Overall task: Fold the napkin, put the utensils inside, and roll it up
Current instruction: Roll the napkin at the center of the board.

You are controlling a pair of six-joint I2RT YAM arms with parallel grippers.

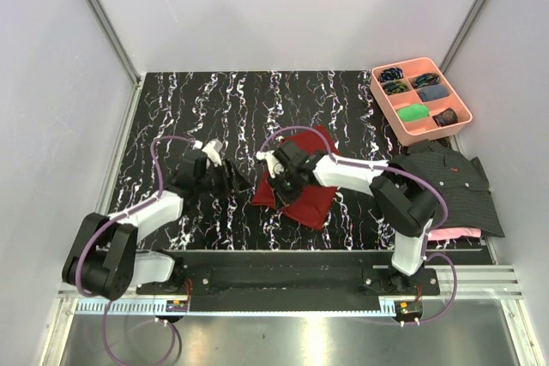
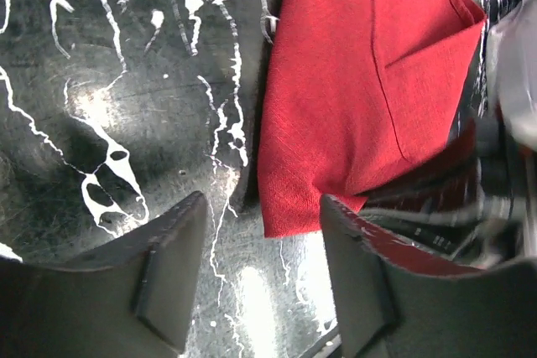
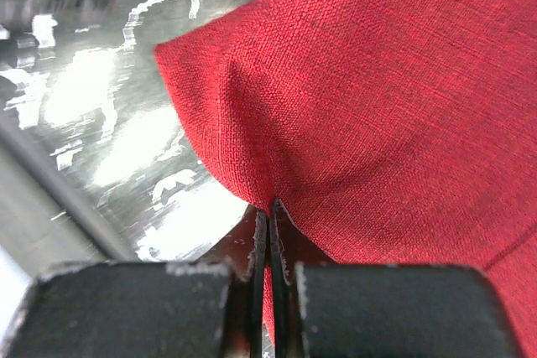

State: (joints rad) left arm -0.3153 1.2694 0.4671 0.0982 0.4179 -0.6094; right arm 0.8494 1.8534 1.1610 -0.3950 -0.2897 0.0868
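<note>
The dark red napkin [image 1: 310, 190] lies folded on the black marbled table [image 1: 214, 109], in the middle. My right gripper [image 1: 276, 179] is shut on the napkin's edge near its left side; in the right wrist view the cloth [image 3: 377, 106] is pinched between the closed fingertips [image 3: 270, 211]. My left gripper [image 1: 236, 179] stands open just left of the napkin, nothing between its fingers; the left wrist view shows a napkin corner [image 2: 289, 215] lying free on the table ahead of the jaws [image 2: 264, 215]. The utensils are out of view.
A pink tray [image 1: 390, 113] with small rolled items sits at the back right. A dark striped shirt [image 1: 450, 182] lies at the right edge, with a pink cloth [image 1: 455, 233] poking out beneath it. White walls enclose the table.
</note>
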